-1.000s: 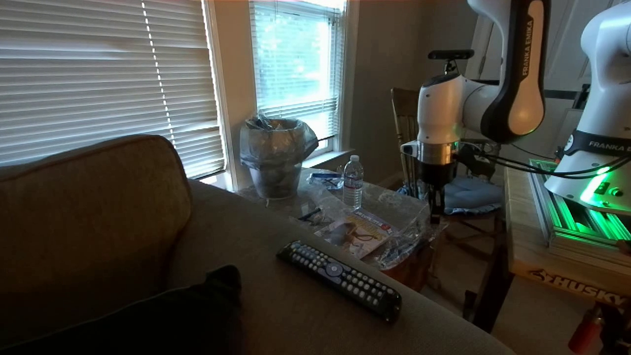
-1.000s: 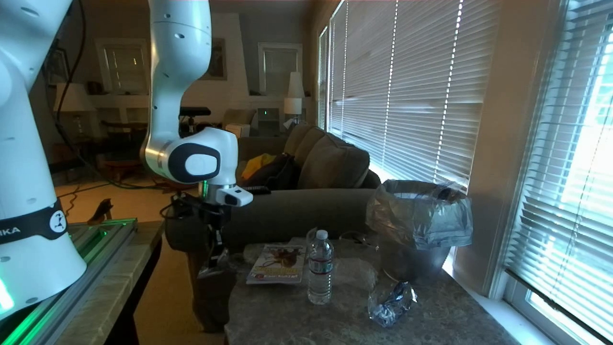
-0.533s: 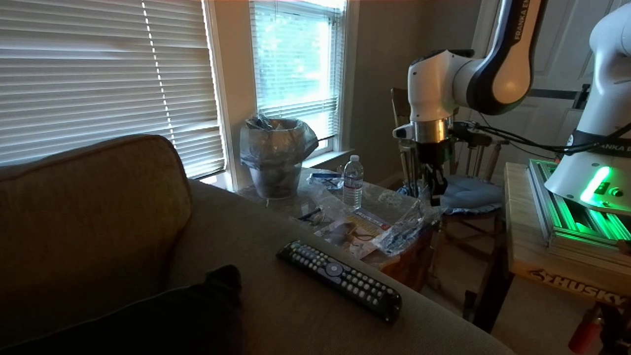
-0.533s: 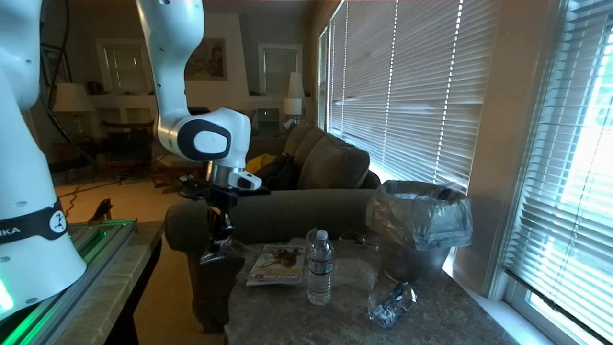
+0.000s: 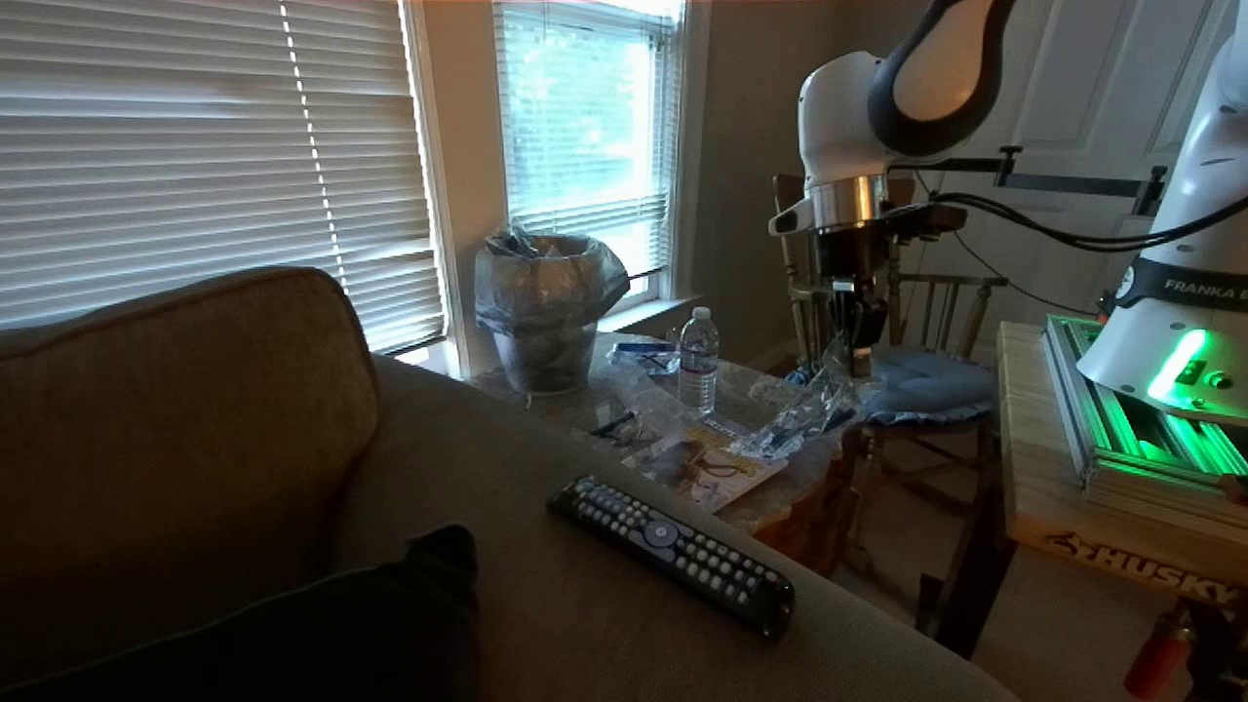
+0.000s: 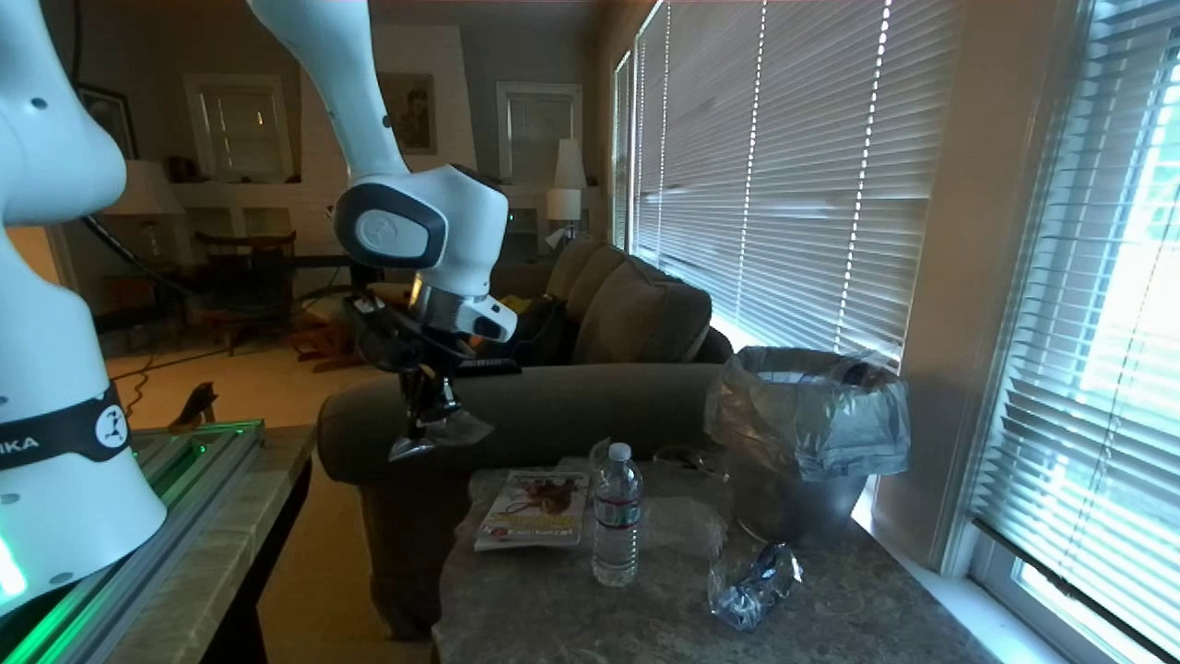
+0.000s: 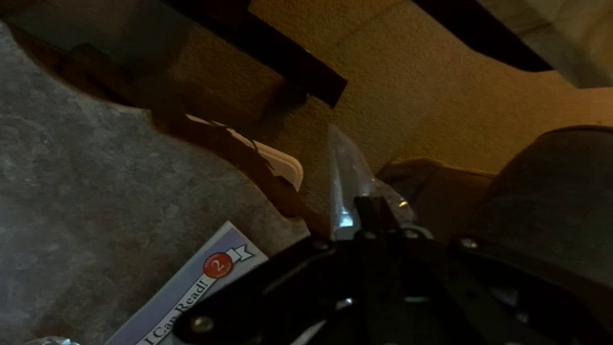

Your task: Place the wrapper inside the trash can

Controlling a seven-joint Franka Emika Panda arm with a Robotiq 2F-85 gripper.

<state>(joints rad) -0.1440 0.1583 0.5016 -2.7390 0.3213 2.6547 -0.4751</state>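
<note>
The wrapper is a clear, crinkly piece of plastic. It hangs from my gripper in both exterior views (image 5: 804, 414) (image 6: 458, 430) and shows beyond the fingertips in the wrist view (image 7: 346, 182). My gripper (image 5: 860, 353) (image 6: 424, 420) (image 7: 375, 203) points down and is shut on the wrapper, in the air near the side table's edge by the sofa. The trash can, lined with a silvery-grey bag, stands upright at the window end of the side table in both exterior views (image 5: 541, 312) (image 6: 802, 429), well apart from the gripper. Its inside is mostly hidden.
The side table (image 6: 553, 627) bears a water bottle (image 5: 698, 361) (image 6: 617, 516), a book (image 6: 535, 507) (image 7: 210, 282) and a shiny crumpled plastic piece (image 6: 756, 586). A remote control (image 5: 673, 556) lies on the sofa arm (image 6: 590, 415). A wooden chair (image 5: 926, 380) stands behind the gripper.
My gripper has risen with the wrapper in it, lifting it clear above the table's edge. The arm has shifted only slightly sideways. The trash can, bottle and book have not moved.
</note>
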